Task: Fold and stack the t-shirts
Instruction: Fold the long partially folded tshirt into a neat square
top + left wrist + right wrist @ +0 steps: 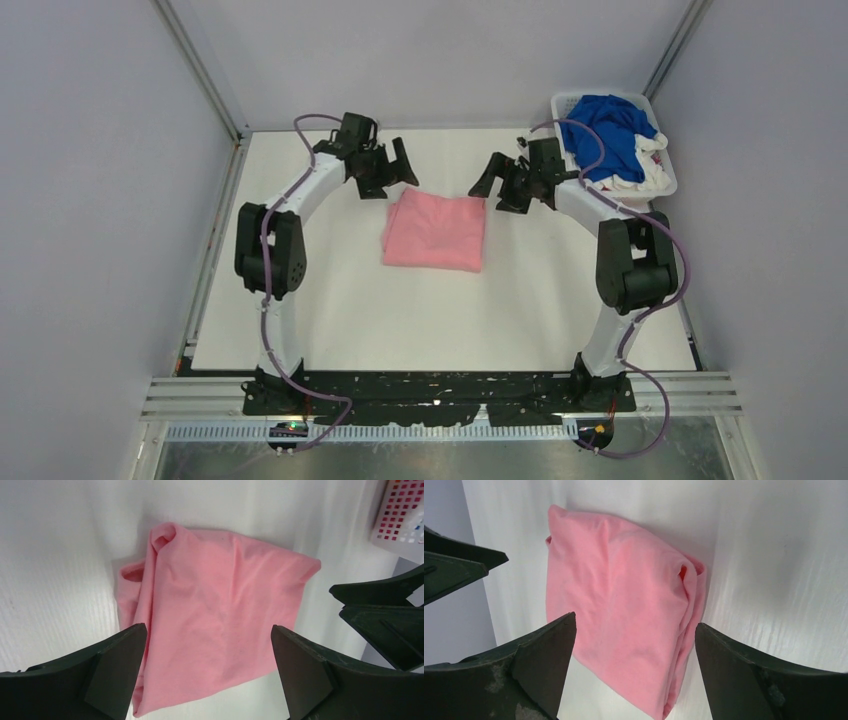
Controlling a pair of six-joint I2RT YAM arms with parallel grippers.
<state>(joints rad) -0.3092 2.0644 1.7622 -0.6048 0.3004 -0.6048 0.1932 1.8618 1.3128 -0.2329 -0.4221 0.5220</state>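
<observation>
Pink t-shirt (pixel 435 230) lies folded mid-surface on the white surface (pixel 400 310), between my two tools. Left tool (pixel 388 178) is spread wide and holds nothing, near the shirt's far left corner. Right tool (pixel 500 190) is also wide and holds nothing, near the far right corner. Blue t-shirt (pixel 605 130) and white ones (pixel 645 180) are heaped in the basket (pixel 565 100) at far right.
</observation>
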